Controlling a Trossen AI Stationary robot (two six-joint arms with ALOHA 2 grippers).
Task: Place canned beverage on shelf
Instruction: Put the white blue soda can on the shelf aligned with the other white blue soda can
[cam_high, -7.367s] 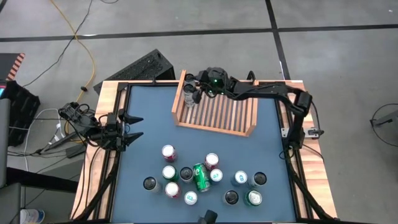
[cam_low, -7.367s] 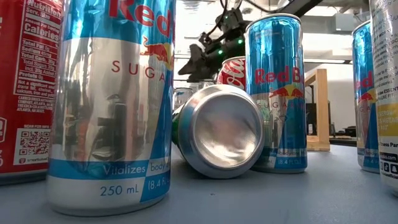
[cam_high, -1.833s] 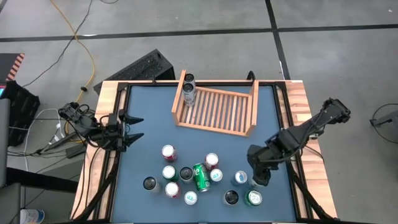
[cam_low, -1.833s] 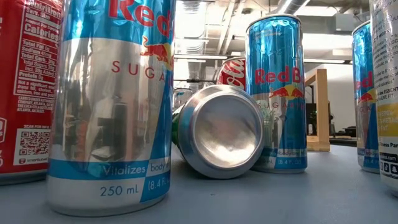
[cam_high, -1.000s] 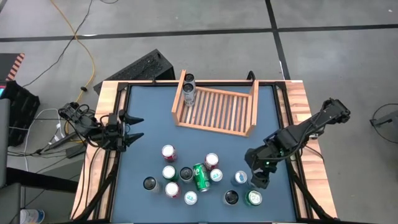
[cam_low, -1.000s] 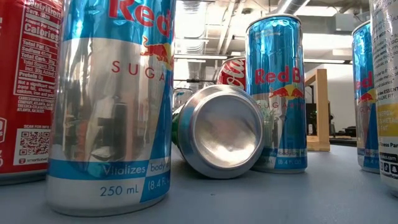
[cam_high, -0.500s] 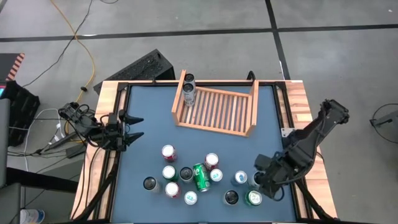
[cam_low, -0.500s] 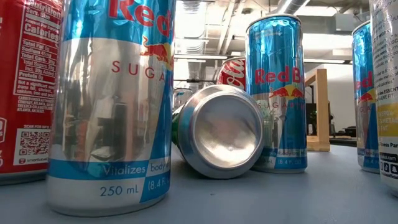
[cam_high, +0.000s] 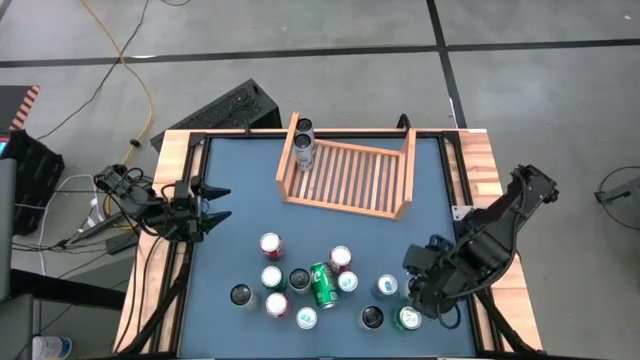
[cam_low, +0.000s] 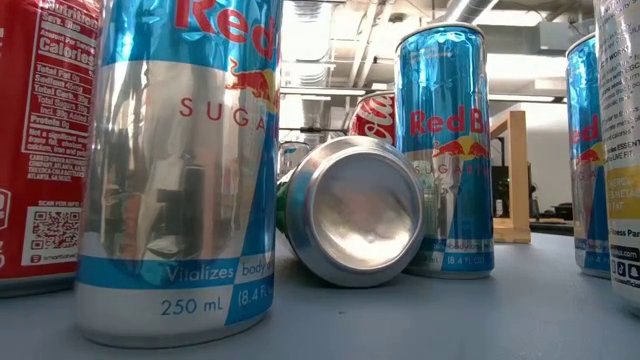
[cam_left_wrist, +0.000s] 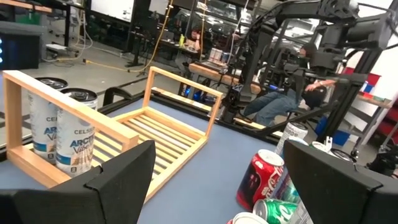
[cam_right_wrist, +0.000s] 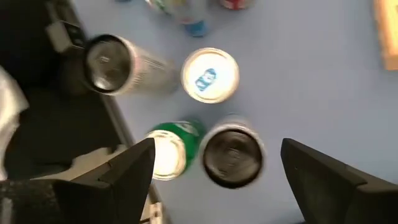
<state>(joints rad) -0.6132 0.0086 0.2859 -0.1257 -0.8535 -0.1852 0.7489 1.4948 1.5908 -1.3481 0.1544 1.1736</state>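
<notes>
- The right end effector (cam_high: 418, 293) hangs at the lower right of the high view, over the right end of the can cluster, its fingers spread apart and holding nothing.
- In the right wrist view a dark-topped can (cam_right_wrist: 232, 155) sits between the two fingers (cam_right_wrist: 127, 171), with a green can (cam_right_wrist: 166, 149) just beside it and a white-topped can (cam_right_wrist: 209, 74) farther out.
- From above, that dark-topped can is mostly hidden under the end effector, so whether the fingers touch it is hard to say.
- The shelf (cam_high: 345, 204) lies at the upper middle of the high view, well apart from the right end effector, across open blue desk (cam_high: 240, 215).
- Two cans (cam_high: 303, 142) stand upright in the shelf's upper left corner, touching each other.
- The left end effector (cam_high: 212, 205) waits at the left edge of the desk, fingers open and empty.
- In the low view, a can (cam_low: 365, 212) lying on its side shows its base between upright cans.
</notes>
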